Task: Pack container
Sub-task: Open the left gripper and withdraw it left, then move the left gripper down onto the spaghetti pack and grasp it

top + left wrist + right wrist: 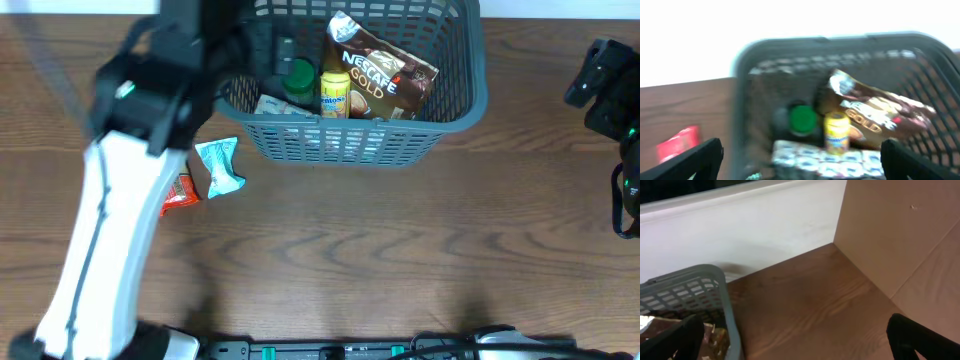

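Left gripper (801,150) hovers at the container (455,110) left rim; right gripper (795,325) sits well to its right. Both jaws are wide open, empty.

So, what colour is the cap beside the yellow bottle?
Green; the cap shows best in the left wrist view, though blurred.

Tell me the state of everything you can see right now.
basket, upright, partly filled.
Nescafe pouch, leaning inside the basket.
yellow bottle, upright in the basket.
green-capped jar, capped, in the basket.
blue wrapper, lying on the table.
red packet, lying outside, partly hidden.
left pincer, open, empty.
right pincer, open, empty.
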`<state>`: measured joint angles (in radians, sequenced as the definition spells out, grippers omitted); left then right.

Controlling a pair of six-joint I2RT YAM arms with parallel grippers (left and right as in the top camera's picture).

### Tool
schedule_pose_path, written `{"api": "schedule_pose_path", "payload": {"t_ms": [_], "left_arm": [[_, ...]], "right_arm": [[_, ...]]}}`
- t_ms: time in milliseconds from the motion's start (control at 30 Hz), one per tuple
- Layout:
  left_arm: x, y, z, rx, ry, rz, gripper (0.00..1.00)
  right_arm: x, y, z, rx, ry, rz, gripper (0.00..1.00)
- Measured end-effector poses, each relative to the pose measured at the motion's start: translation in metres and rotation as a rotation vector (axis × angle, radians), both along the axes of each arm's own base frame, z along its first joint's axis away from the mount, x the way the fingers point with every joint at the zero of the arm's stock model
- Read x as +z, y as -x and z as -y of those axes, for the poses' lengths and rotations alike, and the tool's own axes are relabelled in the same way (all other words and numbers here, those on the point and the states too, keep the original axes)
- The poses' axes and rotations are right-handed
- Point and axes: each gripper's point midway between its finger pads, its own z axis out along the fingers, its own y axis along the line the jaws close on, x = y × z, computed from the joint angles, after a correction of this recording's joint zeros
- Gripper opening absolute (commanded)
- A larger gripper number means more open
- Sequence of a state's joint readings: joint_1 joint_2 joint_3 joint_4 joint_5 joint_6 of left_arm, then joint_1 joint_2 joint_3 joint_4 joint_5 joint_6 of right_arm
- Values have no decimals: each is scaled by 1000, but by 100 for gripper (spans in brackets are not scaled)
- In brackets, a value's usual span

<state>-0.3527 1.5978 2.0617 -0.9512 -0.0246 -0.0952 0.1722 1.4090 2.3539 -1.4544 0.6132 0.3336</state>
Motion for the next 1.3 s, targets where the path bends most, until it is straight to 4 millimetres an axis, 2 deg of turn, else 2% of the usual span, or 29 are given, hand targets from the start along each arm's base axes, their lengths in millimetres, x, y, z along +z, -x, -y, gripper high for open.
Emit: {"api": "schedule_pose_path", "payload": {"t_ms": [67,100,200,233,267,400,533,733,900,1100,1300], "left_arm": [[13,16,-25,93,-4,12,99],[16,27,-44,162,-8,6,99],[14,51,-88,326,-24,-40,98],[9,62,-109,405,-32,-71,99],[8,65,-115,429,-35,-80,99],[-12,84,-160,597,-59,-183,99],[-29,87,-191,700,-80,-264,99],[-65,65,-210,729,-71,-388,99],[-110,41,-220,697,-67,-532,98],[-166,11,-223,607,-51,-670,98],[-210,-9,-220,522,-36,-765,98]], "right_arm": [[0,0,0,0,0,0,99],[0,0,0,0,0,0,99],[0,0,0,0,0,0,99],[0,0,0,0,0,0,99],[0,0,0,0,0,0,99],[0,0,0,0,0,0,99],[0,0,0,0,0,0,99],[0,0,0,0,0,0,99],[0,0,0,0,0,0,99],[0,0,0,0,0,0,99],[0,0,0,0,0,0,99]]}}
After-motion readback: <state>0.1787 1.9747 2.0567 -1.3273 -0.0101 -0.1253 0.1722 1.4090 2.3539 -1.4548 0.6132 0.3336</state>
